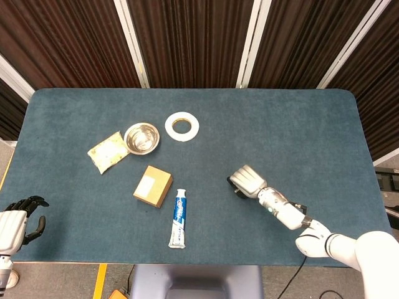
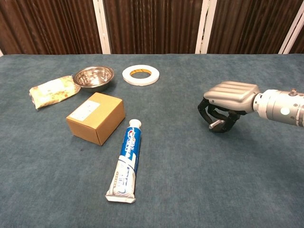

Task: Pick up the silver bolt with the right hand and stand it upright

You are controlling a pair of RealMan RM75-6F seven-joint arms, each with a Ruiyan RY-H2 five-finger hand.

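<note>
My right hand [image 2: 230,97] hovers palm-down just above the blue cloth at right of centre, its dark fingers curled under around the silver bolt [image 2: 214,125]. The bolt's short grey shaft pokes out low between the fingertips, tilted toward lying flat, close to the cloth. In the head view the same right hand [image 1: 247,180] hides most of the bolt. My left hand [image 1: 15,218] hangs off the table's near left corner, holding nothing, its dark fingers apart.
A toothpaste tube [image 2: 126,160] and a cardboard box [image 2: 96,117] lie left of the right hand. Further back are a steel bowl [image 2: 94,77], a snack packet [image 2: 51,90] and a tape roll [image 2: 140,74]. The blue tabletop [image 2: 266,171] stretches around the hand.
</note>
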